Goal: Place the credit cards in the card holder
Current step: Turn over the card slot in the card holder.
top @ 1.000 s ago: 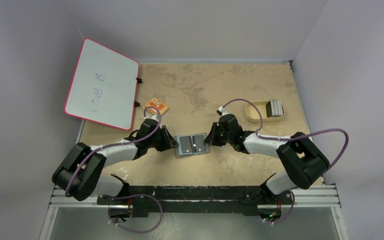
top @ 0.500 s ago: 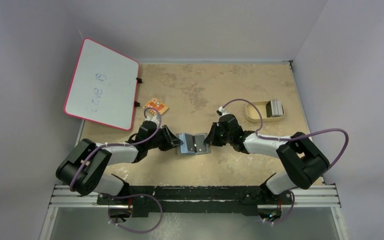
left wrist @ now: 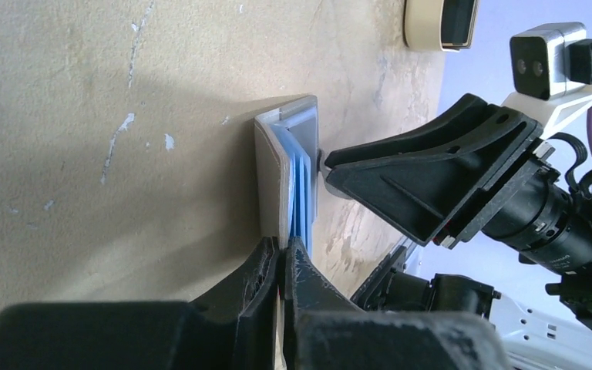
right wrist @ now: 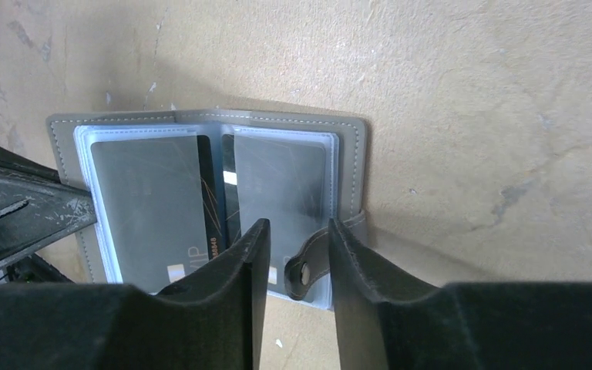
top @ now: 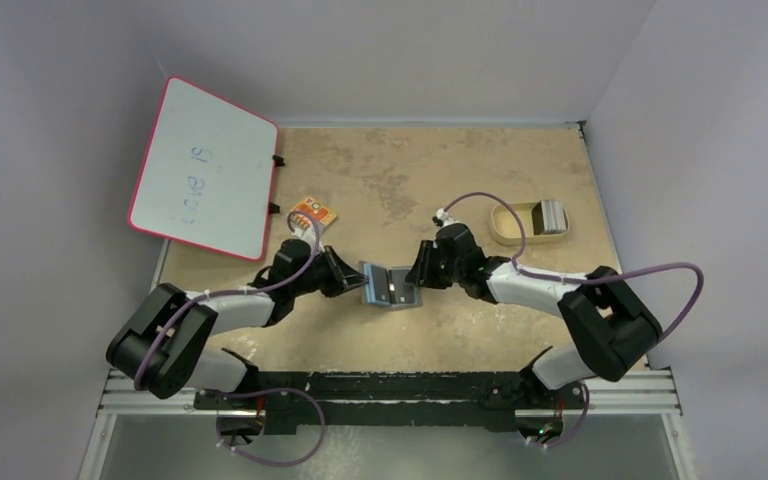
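Now left gripper [left wrist: 281,250] pinches the card holder [right wrist: 277,181], right gripper [right wrist: 298,226] parted

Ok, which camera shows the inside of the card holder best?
Right wrist: the card holder lies open toward it, both sleeved pages visible. Left wrist sees it edge-on; the top view shows it small and half folded.
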